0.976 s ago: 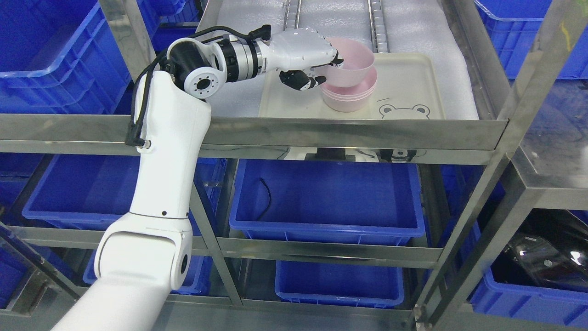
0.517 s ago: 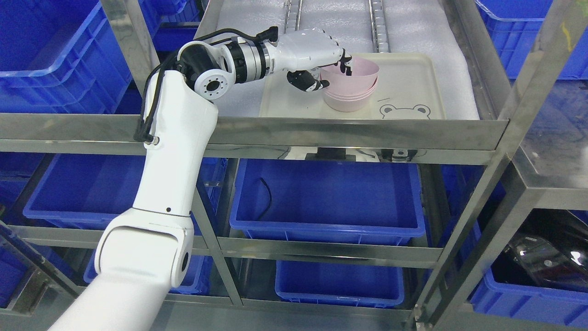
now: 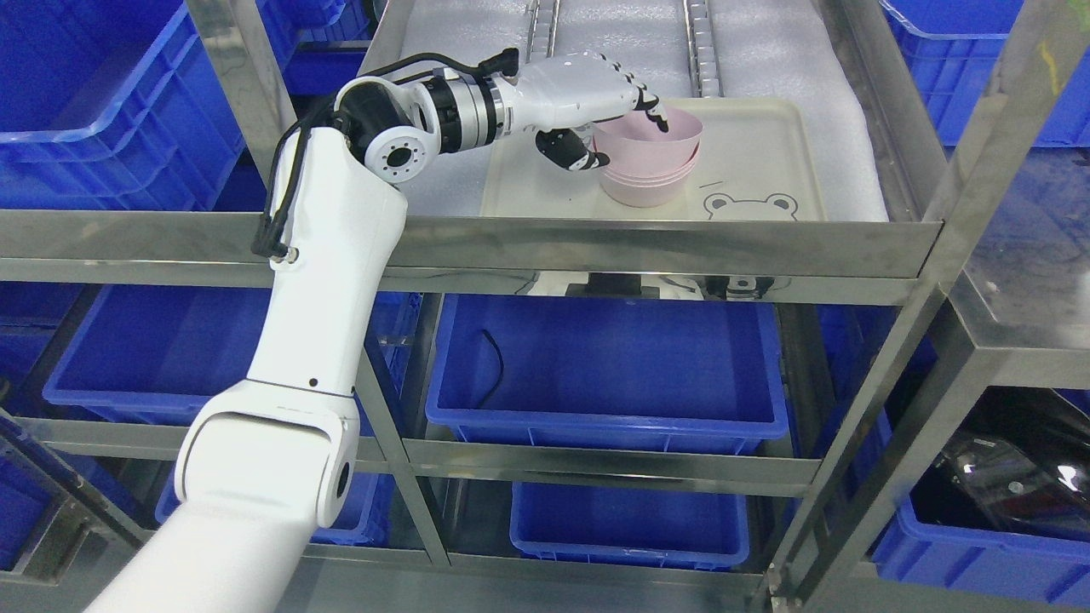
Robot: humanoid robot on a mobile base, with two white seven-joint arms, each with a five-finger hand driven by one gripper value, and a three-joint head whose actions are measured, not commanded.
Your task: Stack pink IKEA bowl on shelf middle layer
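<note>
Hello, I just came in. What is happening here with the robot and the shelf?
The robot's left hand is at a stack of pink bowls on a cream tray on the steel shelf. The top bowl sits nested in the stack, slightly tilted. The fingers reach over its rim with the thumb outside, so the hand seems not yet away. The right arm is out of view.

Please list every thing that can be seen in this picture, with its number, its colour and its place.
pink bowls: one nested stack, exact count unclear, pink, on the tray.
tray: one, cream with a bear drawing, on the white-padded shelf layer.
shelf frame: one, steel, across the middle of the view.
blue bins: several, blue, on the lower layers and at both sides.
black cable: one, inside the centre bin.
left hand: one, white with dark fingertips, fingers over the top bowl's far rim, thumb outside it.
right hand: not in view.
</note>
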